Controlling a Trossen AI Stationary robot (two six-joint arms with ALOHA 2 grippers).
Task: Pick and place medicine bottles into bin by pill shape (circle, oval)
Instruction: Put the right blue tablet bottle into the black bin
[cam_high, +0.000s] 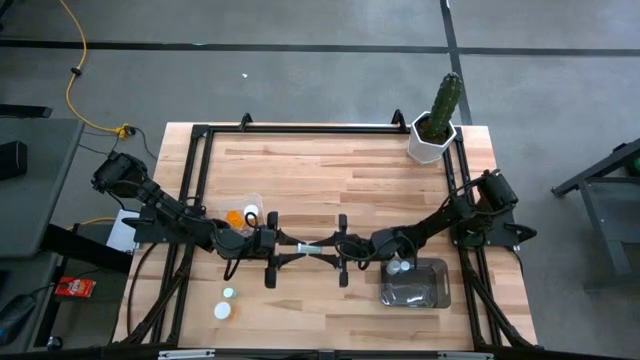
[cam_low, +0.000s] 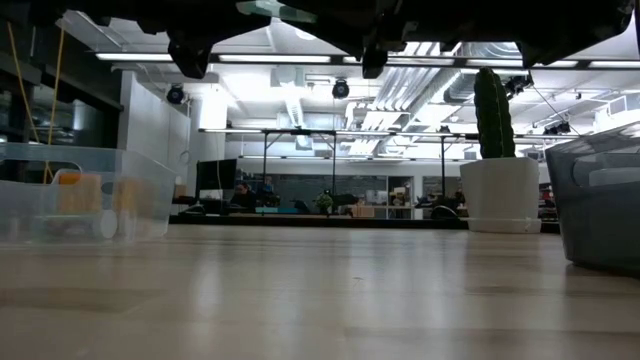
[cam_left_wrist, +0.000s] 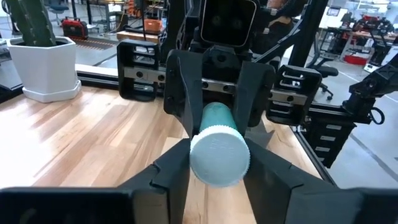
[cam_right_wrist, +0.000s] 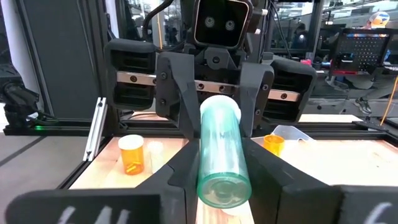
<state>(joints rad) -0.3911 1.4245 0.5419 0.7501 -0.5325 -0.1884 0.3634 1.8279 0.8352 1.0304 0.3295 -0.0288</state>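
Wood-plank table (cam_high: 330, 170) w/ black frame round it, open lab behind. Both arms meet mid-table, tip to tip, in a handover: 1 pale green bottle (cam_high: 309, 249) w/ white cap hangs horizontal between them, off the table surface.

Left gripper (cam_high: 290, 250) has its fingers (cam_left_wrist: 168, 168) pressed on the cap end; right gripper (cam_high: 328, 248) has its fingers (cam_right_wrist: 177, 171) either side of the clear base end. Both sets look in contact w/ the bottle; which one carries the load I can't tell.

Rest of the meds: 1 orange bottle (cam_high: 233, 216) plus 1 white cap (cam_high: 250, 212) in the clear bin (cam_high: 252, 200) by the left arm, 2 bottles (cam_high: 225, 303) loose near the front edge, some in the dark bin (cam_high: 438, 292) under the right arm. Cactus pot (cam_high: 432, 140) sits at the far right corner, well apart.

To do this step well, imo:
- Receiving side should be fully clamped before the giving side lets go; no overlap gap.
- Keep bottle axis level, no twist, as the grip area at each end is short.
- Giver backs straight out along the axis so fingers don't drag it.
- Risk: smooth round body slipping and rolling off between the 2 bins.
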